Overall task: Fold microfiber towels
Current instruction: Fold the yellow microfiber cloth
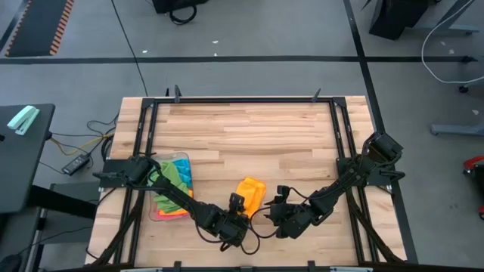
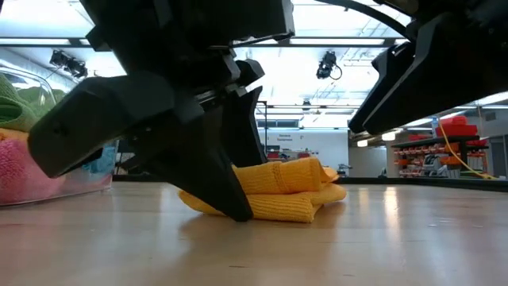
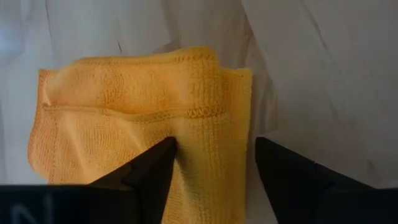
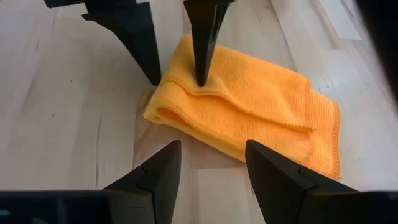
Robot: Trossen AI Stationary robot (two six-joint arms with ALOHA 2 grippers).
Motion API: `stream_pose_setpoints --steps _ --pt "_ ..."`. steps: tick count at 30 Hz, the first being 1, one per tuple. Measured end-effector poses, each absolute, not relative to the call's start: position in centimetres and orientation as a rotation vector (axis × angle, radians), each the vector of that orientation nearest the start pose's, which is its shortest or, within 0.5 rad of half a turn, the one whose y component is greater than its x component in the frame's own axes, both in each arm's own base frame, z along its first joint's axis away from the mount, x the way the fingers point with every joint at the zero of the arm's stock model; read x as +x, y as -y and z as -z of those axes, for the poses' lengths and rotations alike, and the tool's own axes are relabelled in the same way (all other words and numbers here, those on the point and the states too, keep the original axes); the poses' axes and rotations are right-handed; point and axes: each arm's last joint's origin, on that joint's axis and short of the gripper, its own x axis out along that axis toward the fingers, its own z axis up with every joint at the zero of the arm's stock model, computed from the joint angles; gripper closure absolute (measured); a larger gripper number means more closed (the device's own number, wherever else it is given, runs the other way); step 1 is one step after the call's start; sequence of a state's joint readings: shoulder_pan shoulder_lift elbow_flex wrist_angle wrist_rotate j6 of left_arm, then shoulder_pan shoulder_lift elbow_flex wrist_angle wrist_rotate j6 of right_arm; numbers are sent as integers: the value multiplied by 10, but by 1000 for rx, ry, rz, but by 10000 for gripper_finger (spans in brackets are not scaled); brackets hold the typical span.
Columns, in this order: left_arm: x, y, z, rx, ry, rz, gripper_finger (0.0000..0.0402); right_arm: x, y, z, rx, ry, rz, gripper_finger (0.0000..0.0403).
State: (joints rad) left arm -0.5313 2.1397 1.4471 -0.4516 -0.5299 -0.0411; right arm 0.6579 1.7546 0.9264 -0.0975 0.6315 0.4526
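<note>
An orange microfiber towel (image 1: pixel 250 193) lies folded on the wooden table, near its front edge; its stacked layers show in the low view (image 2: pixel 294 187). My left gripper (image 4: pixel 177 81) is open and stands over the towel's folded end. One finger is on the cloth and the other is beside it on the table. My right gripper (image 4: pixel 211 162) is open a short way off, at the towel's side, with nothing between its fingers. More towels, green (image 1: pixel 175 175) and pink (image 1: pixel 170 208), lie in a clear tray (image 1: pixel 155 215). My left gripper touches the orange towel with one fingertip (image 4: pixel 201 76) set down on the top layer near the folded end (image 4: pixel 186 90). The other fingertip (image 4: pixel 153 78) stands on the table just off that end's corner. The fingers slant down from above. The towel lies flat on the table.
The clear tray of towels (image 2: pixel 48 191) stands at the left of the table, close to my left arm. A black frame (image 1: pixel 242 99) runs round the table. Bare wood (image 1: pixel 249 132) stretches behind the orange towel toward the far edge.
</note>
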Motion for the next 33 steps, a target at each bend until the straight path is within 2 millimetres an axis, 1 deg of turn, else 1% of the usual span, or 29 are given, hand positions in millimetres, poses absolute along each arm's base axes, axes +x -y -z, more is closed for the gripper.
stream_pose_setpoints --steps 6,11,16,17,19,21,23,25,29,31,33 --pt "377 199 -130 549 -994 -39 229 275 -191 -151 -116 -707 138 215" --pt "378 198 -128 542 -1004 -29 295 276 -191 -152 -108 -696 136 215" --pt "379 202 -129 474 -1005 55 377 276 -188 -154 -203 -650 207 215" --pt "380 203 -131 460 -1007 82 385 277 -188 -154 -224 -641 221 215" --pt "382 206 -135 423 -1011 138 385 279 -184 -154 -255 -635 232 215" --pt "384 209 -140 393 -1014 188 375 283 -179 -153 -251 -618 228 215" --pt "387 213 -145 364 -1004 228 368 287 -172 -149 -230 -584 200 215" --pt "389 215 -150 339 -997 265 370 289 -165 -145 -181 -526 162 215" --pt "391 217 -156 330 -1003 280 386 281 -150 -128 -110 -474 132 215" --pt "392 216 -159 327 -1010 276 386 278 -148 -123 -74 -469 127 215" --pt "393 214 -161 323 -1017 273 378 274 -150 -119 -58 -482 121 215"
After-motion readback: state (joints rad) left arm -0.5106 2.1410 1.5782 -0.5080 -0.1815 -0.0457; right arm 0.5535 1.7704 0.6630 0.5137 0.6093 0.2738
